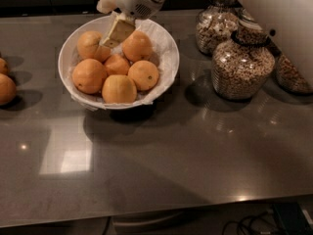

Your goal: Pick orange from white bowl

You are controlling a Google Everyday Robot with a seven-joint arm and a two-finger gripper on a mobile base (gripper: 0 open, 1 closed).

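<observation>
Six fruits (89,76) filled the white bowl (171,53) at upper left of the frame, on the dark worktop (171,170). The gripper (113,37) hung over the bowl's back, probably lining up on the deep-coloured orange (138,46) just beside it. Its jaws stood wide open.

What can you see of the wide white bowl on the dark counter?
The wide, round, shallow white bowl has a smooth rim and is lined with crumpled white paper. It sits upright on the dark glossy counter, back left, apart from the three glass jars to its right. It holds six oranges, packed together and touching. The gripper hangs over its far side, between the two rear oranges.
</observation>
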